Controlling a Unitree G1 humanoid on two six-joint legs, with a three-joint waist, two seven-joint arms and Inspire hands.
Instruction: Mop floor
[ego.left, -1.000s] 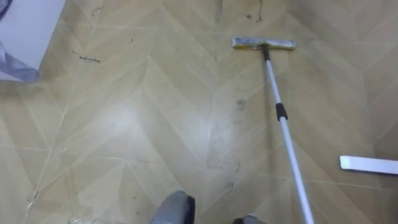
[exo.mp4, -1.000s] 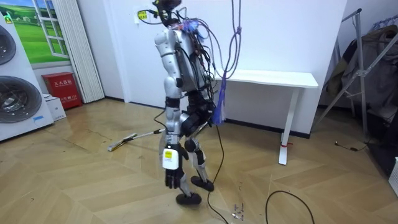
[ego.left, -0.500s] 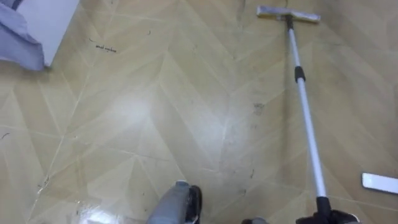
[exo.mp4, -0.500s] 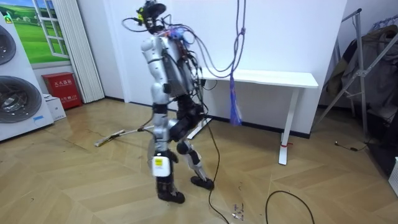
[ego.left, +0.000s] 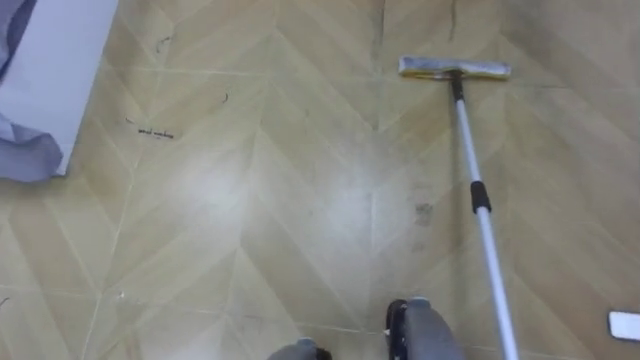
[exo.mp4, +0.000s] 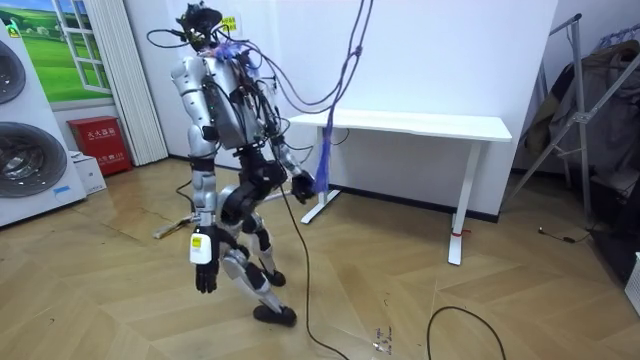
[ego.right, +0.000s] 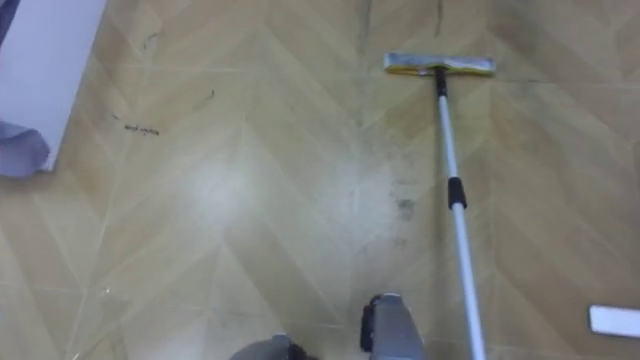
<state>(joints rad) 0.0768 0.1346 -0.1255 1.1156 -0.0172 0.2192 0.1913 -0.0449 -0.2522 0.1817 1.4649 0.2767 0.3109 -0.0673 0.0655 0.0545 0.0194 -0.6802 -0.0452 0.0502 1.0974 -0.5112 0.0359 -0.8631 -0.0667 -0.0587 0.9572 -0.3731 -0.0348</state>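
Left eye view, mop head (ego.left: 455, 68): lies flat on the wooden floor (ego.left: 250, 200) at about 1 o'clock. Its long edge sits square across the line of travel, so the whole pad wipes one full band.
Left eye view, pole (ego.left: 484, 230): slants from the head back toward 5 o'clock and leaves the lower edge. I judge the tilt keeps the pad flat while it works well ahead of the feet.
Left eye view, marks: dark scuffs (ego.left: 150, 132) at 10 o'clock and a smudge (ego.left: 422, 212) just left of the pole, neither under the pad.
Left eye view, edges: a white unit (ego.left: 60, 70) with a grey-blue cloth (ego.left: 25, 160) at 10 o'clock and a white strip (ego.left: 625, 325) at 4 o'clock, all well apart from the pad.
Right eye view, path: the same layout, with bare boards around the head and nothing to catch it.
Room view, robot: legs apart as in a step, back partly to the camera, with washing machines (exo.mp4: 25, 150) at 9 o'clock and a white worktop (exo.mp4: 430, 125) at 3 o'clock.
Room view, left hand (exo.mp4: 204, 278): hangs slack by the thigh, holding nothing — probably left free for balance.
Room view, right hand (exo.mp4: 298, 183): drawn back beside the hip, in line with the pole's raised end. It is too small to tell whether it is closed, but I judge it carries the pole.
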